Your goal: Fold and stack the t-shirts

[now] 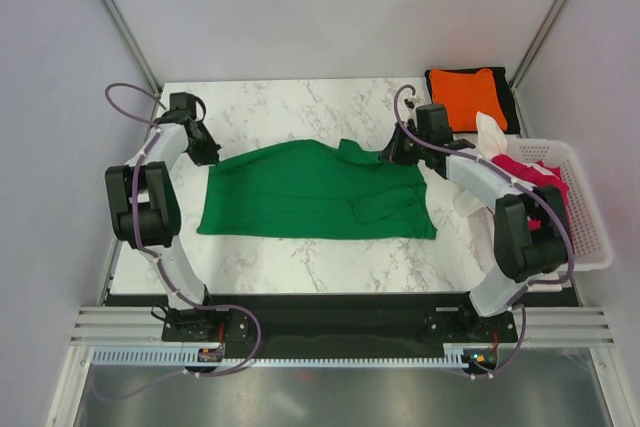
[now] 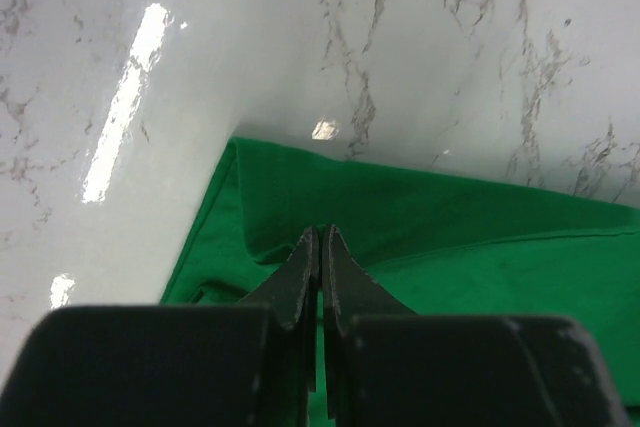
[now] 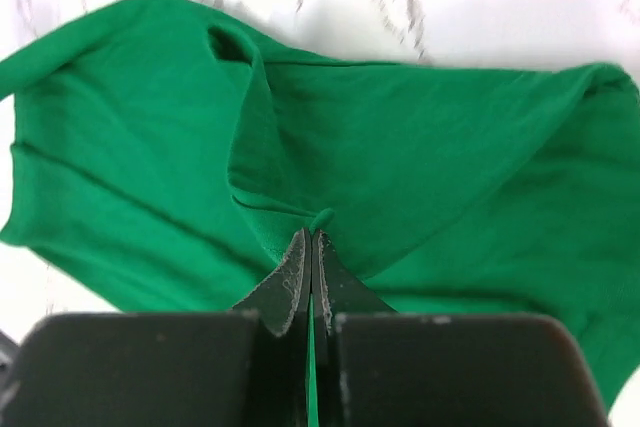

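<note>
A bright green t-shirt (image 1: 315,192) lies spread across the middle of the marble table. My left gripper (image 1: 208,157) is shut on its far left corner. In the left wrist view the fingertips (image 2: 321,232) pinch a fold of the green cloth (image 2: 450,237). My right gripper (image 1: 390,155) is shut on the shirt's far right part. There the cloth (image 3: 420,147) bunches at the tips (image 3: 311,237), and a strip of green shows between the jaws. A folded orange t-shirt (image 1: 465,97) rests on a black one (image 1: 512,97) at the back right.
A white slotted basket (image 1: 590,227) stands at the right edge, with a crimson red t-shirt (image 1: 535,172) and a white one (image 1: 490,132) in it. Grey walls and metal frame posts enclose the table on three sides.
</note>
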Robot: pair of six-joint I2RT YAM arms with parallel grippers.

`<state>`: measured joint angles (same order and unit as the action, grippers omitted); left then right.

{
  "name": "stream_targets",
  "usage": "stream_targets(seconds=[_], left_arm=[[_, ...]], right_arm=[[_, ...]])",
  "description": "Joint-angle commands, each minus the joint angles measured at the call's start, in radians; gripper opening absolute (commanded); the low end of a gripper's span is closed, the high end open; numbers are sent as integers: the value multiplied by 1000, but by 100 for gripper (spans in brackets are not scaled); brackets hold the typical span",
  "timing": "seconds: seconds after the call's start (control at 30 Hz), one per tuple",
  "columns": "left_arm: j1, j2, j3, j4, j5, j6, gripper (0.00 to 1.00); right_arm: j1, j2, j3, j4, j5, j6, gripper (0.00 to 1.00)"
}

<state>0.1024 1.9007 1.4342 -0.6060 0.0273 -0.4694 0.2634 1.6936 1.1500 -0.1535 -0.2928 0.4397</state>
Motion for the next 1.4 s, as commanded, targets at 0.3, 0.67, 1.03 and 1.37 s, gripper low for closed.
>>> stream_targets(seconds=[0.3, 0.67, 1.03, 1.37], left_arm=[[31, -91, -54, 32, -181, 94, 2], [31, -109, -87, 28, -239, 92, 2], [42, -276, -303, 83, -234, 20, 69], [43, -368, -337, 98, -176, 44, 89]], right_arm=[[20, -371, -262, -75, 60, -4, 0], [22, -517, -392, -118, 121, 24, 0], [22, -738, -567, -198, 217, 135, 53], [33, -675, -487, -175, 166, 178, 75]])
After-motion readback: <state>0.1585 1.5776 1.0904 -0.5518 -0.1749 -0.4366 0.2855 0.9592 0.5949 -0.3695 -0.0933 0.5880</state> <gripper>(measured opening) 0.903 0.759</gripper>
